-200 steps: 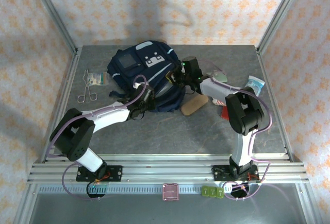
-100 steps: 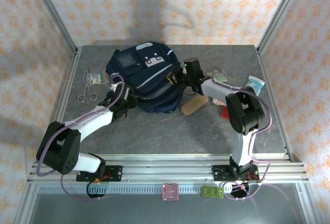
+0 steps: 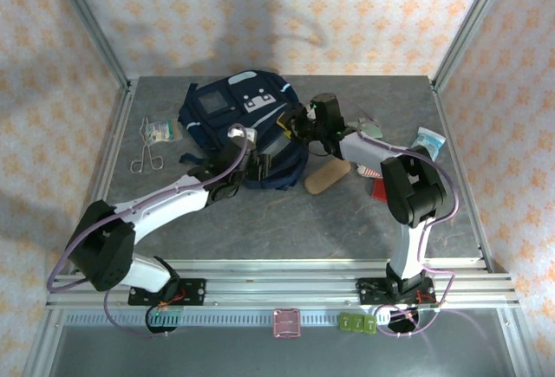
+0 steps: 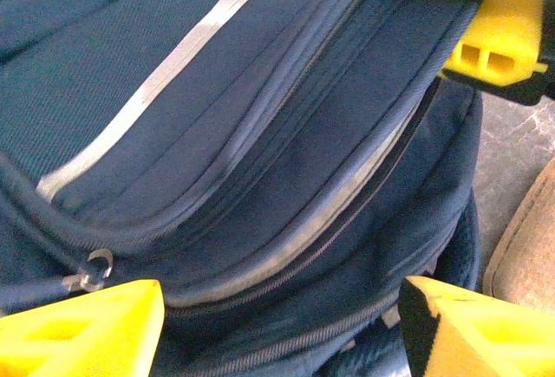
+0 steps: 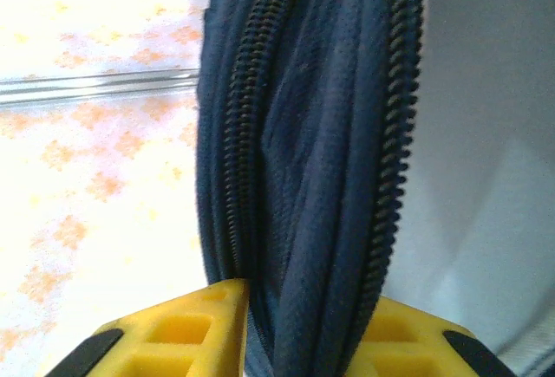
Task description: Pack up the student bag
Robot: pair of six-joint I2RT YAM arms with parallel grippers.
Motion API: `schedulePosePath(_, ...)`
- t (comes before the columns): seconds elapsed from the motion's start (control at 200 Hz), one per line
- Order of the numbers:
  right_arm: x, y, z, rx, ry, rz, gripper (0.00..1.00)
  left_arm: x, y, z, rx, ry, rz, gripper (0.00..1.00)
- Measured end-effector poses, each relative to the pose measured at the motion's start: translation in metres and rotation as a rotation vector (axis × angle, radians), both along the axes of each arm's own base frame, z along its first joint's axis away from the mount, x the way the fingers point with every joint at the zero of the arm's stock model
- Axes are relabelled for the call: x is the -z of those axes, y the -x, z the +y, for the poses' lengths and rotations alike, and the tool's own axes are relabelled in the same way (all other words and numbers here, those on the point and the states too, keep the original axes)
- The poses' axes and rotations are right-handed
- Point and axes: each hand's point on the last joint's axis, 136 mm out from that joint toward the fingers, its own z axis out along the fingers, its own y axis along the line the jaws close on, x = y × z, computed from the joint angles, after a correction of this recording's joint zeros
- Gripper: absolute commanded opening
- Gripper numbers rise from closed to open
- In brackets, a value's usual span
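Note:
The navy student bag [image 3: 227,108] lies at the back middle of the table, patches and mesh pocket facing up. My left gripper [image 3: 264,167] is at its near right edge. Close up, that left gripper [image 4: 282,297] stands open, its yellow fingers wide apart over the bag's [image 4: 260,134] zipped seams and grey stripes, gripping nothing. My right gripper [image 3: 299,127] is at the bag's right side. In the right wrist view the right gripper [image 5: 303,308] pinches a fold of the bag's [image 5: 312,134] fabric and zipper teeth, which touches both fingers.
A brown oval glasses case [image 3: 327,178] lies just right of the bag's near corner. Metal scissors [image 3: 146,156] and a small packet [image 3: 160,130] are at the left. A blue-white packet [image 3: 429,141] and a red item [image 3: 378,188] are at the right.
My left gripper has opened; it swung left along the bag's near edge, then back right to the near right corner. The right gripper stays on the bag's edge, jaws slightly wider.

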Motion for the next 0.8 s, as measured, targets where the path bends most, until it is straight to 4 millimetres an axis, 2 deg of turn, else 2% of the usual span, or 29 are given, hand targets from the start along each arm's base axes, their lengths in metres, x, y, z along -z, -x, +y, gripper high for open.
schedulePosePath(0.145, -0.014, 0.004, 0.004, -0.017, -0.065, -0.030, 0.26, 0.005, -0.022, -0.013, 0.022, -0.101, -0.020, 0.74)
schedulePosePath(0.215, -0.015, 0.006, 0.004, -0.020, -0.079, -0.031, 0.26, 0.013, -0.032, -0.014, 0.010, -0.162, -0.025, 0.70)
schedulePosePath(0.26, -0.016, 0.007, 0.004, -0.021, -0.087, -0.032, 0.26, 0.016, -0.037, -0.014, -0.002, -0.202, -0.031, 0.57)
schedulePosePath(0.32, -0.017, 0.009, 0.004, -0.024, -0.093, -0.035, 0.26, 0.020, -0.045, -0.012, -0.031, -0.256, -0.041, 0.24)
schedulePosePath(0.35, -0.017, 0.010, 0.004, -0.025, -0.095, -0.036, 0.26, 0.020, -0.049, -0.010, -0.047, -0.281, -0.046, 0.11)
schedulePosePath(0.41, -0.018, 0.013, 0.002, -0.026, -0.095, -0.037, 0.26, 0.019, -0.056, -0.007, -0.069, -0.326, -0.055, 0.00)
schedulePosePath(0.601, -0.024, 0.029, -0.007, -0.037, -0.084, -0.059, 0.30, -0.005, -0.071, -0.003, -0.085, -0.385, -0.091, 0.00)
schedulePosePath(0.801, -0.012, 0.036, -0.039, 0.022, 0.002, -0.075, 0.29, -0.025, -0.077, 0.006, -0.095, -0.392, -0.097, 0.00)
